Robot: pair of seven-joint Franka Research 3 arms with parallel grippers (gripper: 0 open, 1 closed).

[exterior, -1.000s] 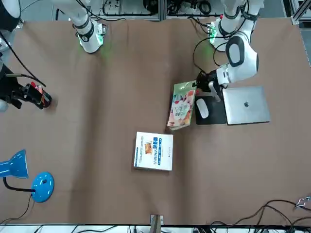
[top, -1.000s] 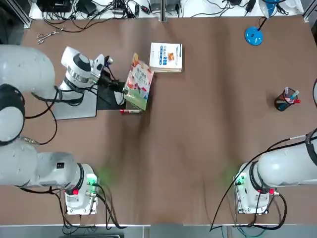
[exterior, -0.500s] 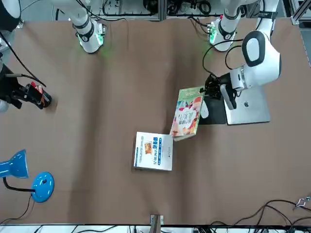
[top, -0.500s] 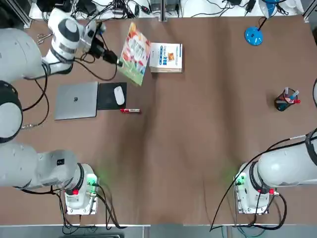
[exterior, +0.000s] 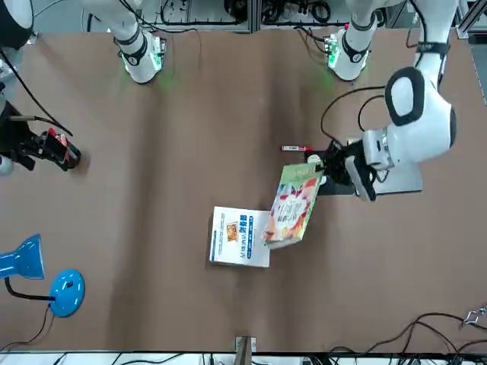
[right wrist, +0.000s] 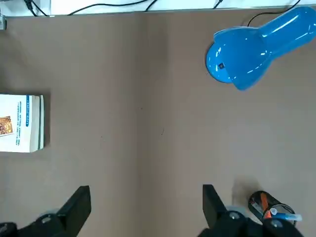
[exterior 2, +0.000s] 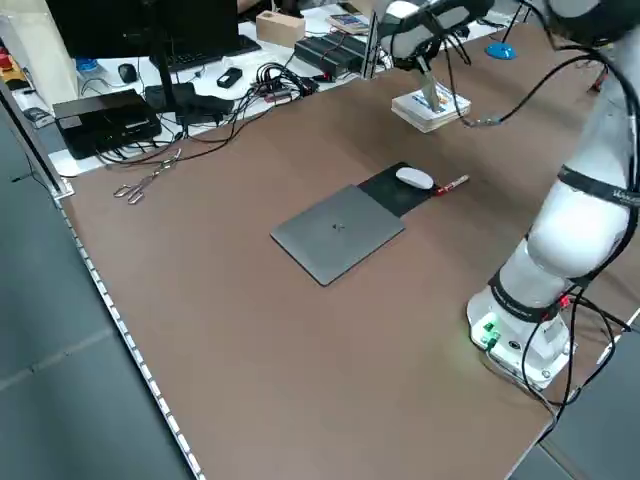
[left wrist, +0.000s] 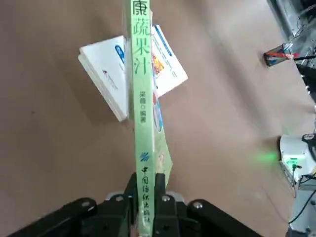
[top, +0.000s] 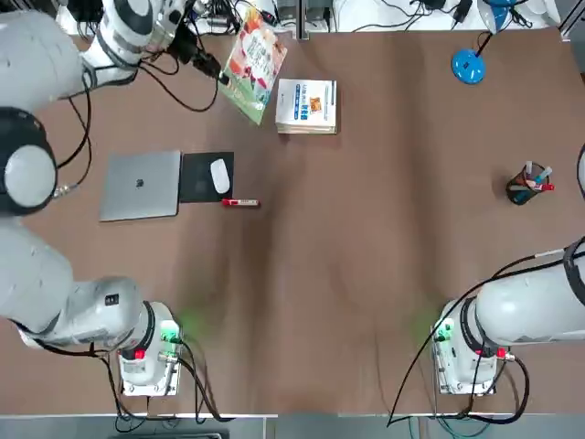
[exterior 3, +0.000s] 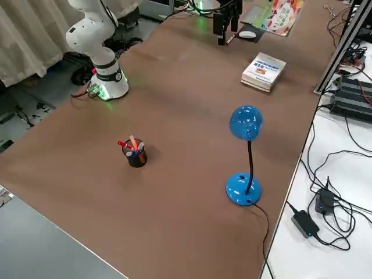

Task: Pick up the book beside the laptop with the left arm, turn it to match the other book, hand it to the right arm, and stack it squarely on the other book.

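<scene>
- The left gripper [left wrist: 144,190] is clamped narrow on the lower end of the colourful book [top: 253,62], pinching it across its thickness near the green spine, and carries it in the air off the worktop [top: 366,238].
- The book hangs tilted, its long axis running out from the gripper toward the white book [top: 307,105]. In the top view it sits just beside that book's far-left corner, overlapping the edge in the picture.
- The white book lies flat with its long edges square to the worktop's sides; the held book is skewed against it, so by my reading the turn to match is not finished.
- The right gripper [right wrist: 145,205] stands wide and empty, well apart on the other side of the worktop, above the pen cup [top: 528,184] and the blue lamp [top: 468,65]. The left arm is far nearer both books, and the right one stays idle.
- The laptop [top: 140,186], mouse pad [top: 197,176] and mouse [top: 218,176] lie behind, with a red marker [top: 239,203] just beside the pad.
- The left wrist view alone shows the grip on the spine edge-on; the front view shows the cover's tilt over the white book.
</scene>
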